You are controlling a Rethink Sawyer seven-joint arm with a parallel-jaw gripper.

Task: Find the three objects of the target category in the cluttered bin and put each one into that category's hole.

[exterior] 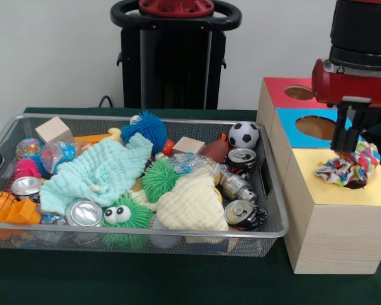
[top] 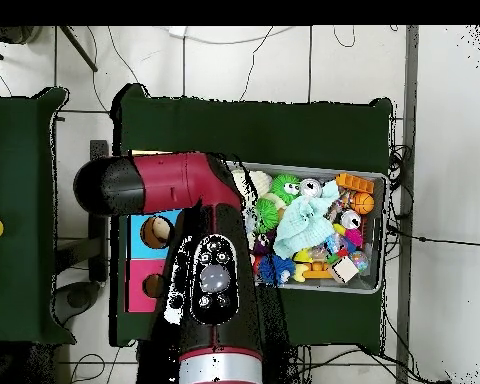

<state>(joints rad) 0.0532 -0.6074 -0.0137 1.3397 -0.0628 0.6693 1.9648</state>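
Note:
A wooden box (exterior: 330,235) with three holes stands right of the wire bin (exterior: 276,190); its top is red (exterior: 276,89), blue (exterior: 292,124) and yellow (exterior: 317,190). A bunched multicoloured cloth (exterior: 350,168) lies on the yellow section, over a dark opening. My gripper (exterior: 347,147) hangs directly above this cloth, its tip touching the top of it. In the bin lie a mint cloth (exterior: 101,168) and a cream cloth (exterior: 190,203). In the overhead view my arm (top: 214,270) hides the gripper and the yellow section; the blue hole (top: 156,232) and the red hole (top: 152,285) show.
The bin holds several cans (exterior: 86,213), green spiky balls (exterior: 159,178), a blue spiky ball (exterior: 146,127), a soccer ball (exterior: 244,135), wooden blocks (exterior: 53,130) and an orange ball (exterior: 0,203). Green cloth covers the table (exterior: 178,279).

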